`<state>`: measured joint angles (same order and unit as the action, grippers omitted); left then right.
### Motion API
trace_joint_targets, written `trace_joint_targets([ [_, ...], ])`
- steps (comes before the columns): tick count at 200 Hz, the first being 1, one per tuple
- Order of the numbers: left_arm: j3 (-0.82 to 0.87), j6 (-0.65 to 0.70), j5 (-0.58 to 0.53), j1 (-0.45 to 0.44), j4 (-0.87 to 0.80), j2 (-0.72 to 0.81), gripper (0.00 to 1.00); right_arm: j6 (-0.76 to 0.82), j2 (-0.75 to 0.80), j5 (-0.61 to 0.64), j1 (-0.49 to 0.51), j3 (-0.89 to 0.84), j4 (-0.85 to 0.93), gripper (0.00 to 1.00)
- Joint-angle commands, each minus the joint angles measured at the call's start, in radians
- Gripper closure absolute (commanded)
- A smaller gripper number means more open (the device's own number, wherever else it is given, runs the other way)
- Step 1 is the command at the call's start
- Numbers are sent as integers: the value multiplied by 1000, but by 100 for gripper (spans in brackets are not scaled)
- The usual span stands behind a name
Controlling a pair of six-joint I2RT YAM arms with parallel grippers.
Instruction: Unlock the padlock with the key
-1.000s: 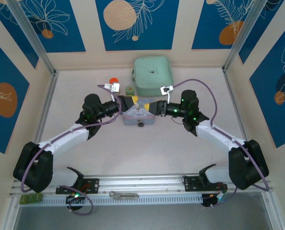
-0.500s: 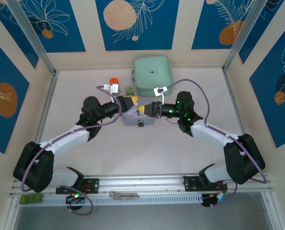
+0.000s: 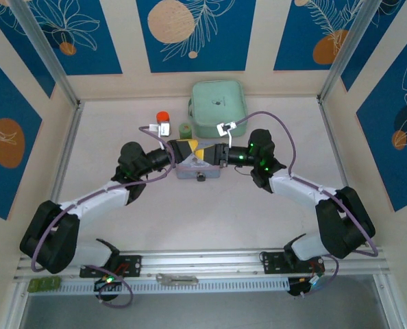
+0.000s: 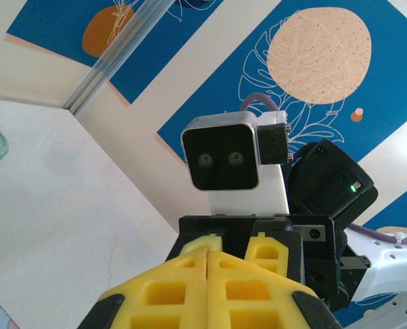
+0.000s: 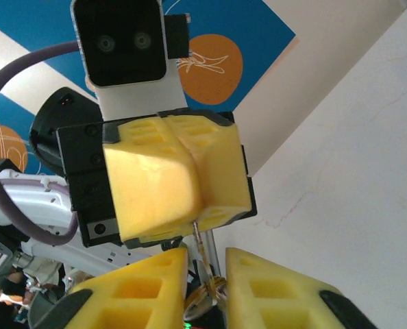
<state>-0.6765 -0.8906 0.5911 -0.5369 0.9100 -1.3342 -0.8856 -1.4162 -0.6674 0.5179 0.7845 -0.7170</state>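
Note:
My left gripper (image 3: 197, 150) and right gripper (image 3: 210, 153) meet tip to tip above the pale blue tin (image 3: 190, 171). In the right wrist view the left gripper (image 5: 197, 218) is shut on the key (image 5: 202, 247), a thin grey blade sticking out of its yellow fingertips. The blade runs down to the key's brassy head, between the closing fingers of my right gripper (image 5: 207, 259). The left wrist view has the left gripper (image 4: 207, 252) pressed shut, with the right gripper's yellow pads (image 4: 264, 248) just beyond; the key is hidden there.
A mint green case (image 3: 217, 110) lies at the back. A small red-orange object (image 3: 162, 115) and a small green one (image 3: 185, 129) sit to its left. The small dark padlock (image 3: 201, 177) is on the tin's near edge. Walls enclose the table.
The right arm has moved left, bringing its gripper up against the left gripper's tips. The left gripper has stayed over the tin, shifting only slightly.

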Motion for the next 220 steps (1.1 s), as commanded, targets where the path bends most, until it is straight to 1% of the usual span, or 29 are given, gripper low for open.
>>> trace_joint_targets([
  [1, 9, -24, -19, -12, 83, -16, 100, -3, -15, -26, 7, 24, -25, 89],
  [15, 11, -35, -26, -12, 98, -20, 100, -1, -17, -29, 5, 23, -27, 100],
  [27, 14, -42, -37, -12, 106, -21, 100, 3, -14, -23, 2, 16, -26, 100],
  [28, 15, -42, -39, -12, 107, -21, 99, 4, -14, -22, 2, 15, -27, 100],
  [31, 16, -43, -45, -12, 105, -19, 91, 4, -13, -20, 1, 13, -25, 100],
  [35, 18, -44, -52, -12, 99, -17, 78, 6, -11, -18, -1, 11, -22, 100],
  [36, 18, -44, -54, -12, 98, -16, 70, 7, -11, -18, -2, 10, -21, 100],
  [40, 20, -40, -64, -12, 87, -11, 53, 13, -9, -15, -4, 7, -15, 100],
  [47, 26, -26, -91, -10, 55, 7, 26, 23, -5, -7, -10, 4, 3, 100],
  [48, 28, -24, -95, -10, 48, 10, 24, 25, -4, -7, -11, 3, 5, 100],
  [51, 31, -16, -110, -9, 26, 21, 12, 34, 0, -3, -13, 1, 16, 100],
  [52, 32, -11, -115, -9, 18, 22, 10, 36, 1, -1, -14, 1, 22, 100],
  [54, 34, -3, -127, -8, 1, 32, 3, 42, 4, 1, -15, 0, 32, 100],
  [56, 36, 4, -140, -9, -17, 41, 0, 49, 7, 3, -16, -2, 42, 100],
  [70, 52, 70, -239, -5, -163, 108, 0, 120, 35, 38, -20, -5, 142, 100],
  [87, 61, 133, -396, 0, -426, 199, 0, 230, 81, 93, -19, -3, 296, 100],
  [101, 52, 185, -490, 2, -623, 251, 0, 310, 116, 144, -19, 1, 419, 100],
  [104, 51, 194, -505, 0, -661, 256, 0, 325, 123, 158, -21, 1, 444, 100],
  [112, 49, 212, -520, 0, -737, 270, 6, 363, 140, 198, -22, 4, 511, 100],
  [120, 54, 227, -509, -4, -781, 274, 12, 397, 155, 238, -24, 5, 566, 100],
  [127, 62, 231, -496, -10, -811, 272, 15, 418, 169, 273, -27, 3, 611, 100],
  [145, 90, 219, -479, -47, -840, 239, 19, 466, 196, 369, -32, 5, 714, 100],
  [163, 108, 215, -498, -109, -827, 176, 22, 490, 211, 442, -38, 6, 776, 100],
  [188, 103, 230, -562, -179, -772, 56, 25, 488, 233, 472, -52, -8, 793, 100],
  [214, 83, 244, -591, -213, -644, -84, 35, 481, 247, 472, -64, -22, 789, 100],
  [220, 77, 249, -601, -220, -613, -117, 35, 478, 250, 472, -65, -25, 787, 100],
])
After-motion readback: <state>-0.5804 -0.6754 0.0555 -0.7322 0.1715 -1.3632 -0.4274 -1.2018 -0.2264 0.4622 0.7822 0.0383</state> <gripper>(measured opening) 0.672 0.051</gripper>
